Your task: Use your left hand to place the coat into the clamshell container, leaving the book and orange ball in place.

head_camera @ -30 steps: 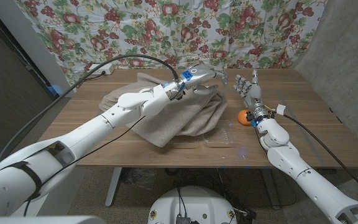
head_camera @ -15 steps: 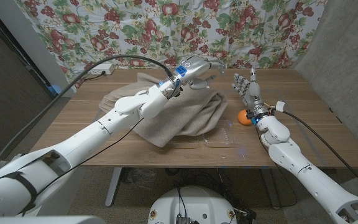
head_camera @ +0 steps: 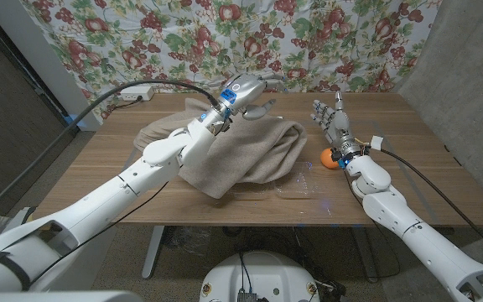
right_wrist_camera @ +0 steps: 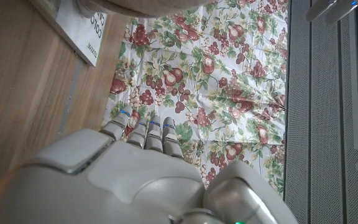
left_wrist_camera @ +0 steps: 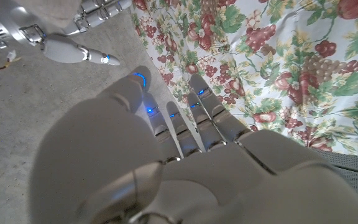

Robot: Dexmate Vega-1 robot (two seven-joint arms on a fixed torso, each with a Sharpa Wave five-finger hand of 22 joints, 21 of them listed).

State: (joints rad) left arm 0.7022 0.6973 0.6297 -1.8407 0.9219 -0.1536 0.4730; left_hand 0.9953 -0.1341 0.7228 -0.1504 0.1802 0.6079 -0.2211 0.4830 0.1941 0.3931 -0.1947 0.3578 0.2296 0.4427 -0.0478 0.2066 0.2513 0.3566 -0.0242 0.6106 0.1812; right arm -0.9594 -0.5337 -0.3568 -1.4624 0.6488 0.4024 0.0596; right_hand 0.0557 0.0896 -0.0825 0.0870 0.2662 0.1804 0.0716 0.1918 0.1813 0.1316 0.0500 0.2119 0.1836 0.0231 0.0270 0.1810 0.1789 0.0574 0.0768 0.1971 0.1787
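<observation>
The beige coat (head_camera: 241,155) lies heaped across the middle of the wooden tabletop (head_camera: 426,189). The left hand (head_camera: 250,91) hangs above the coat's far edge, fingers loosely apart, gripping nothing. The right hand (head_camera: 332,124) stands upright to the right, fingers spread and empty. The orange ball (head_camera: 330,158) sits just beside its wrist. A book's (right_wrist_camera: 79,28) corner pokes out from under the coat.

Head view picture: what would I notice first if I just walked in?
Probably the big beige coat heaped in the middle of the wooden table, with the left hand raised above its far edge. Next, the fruit-patterned curtain behind the table, and the orange ball beside the upright right hand.
</observation>
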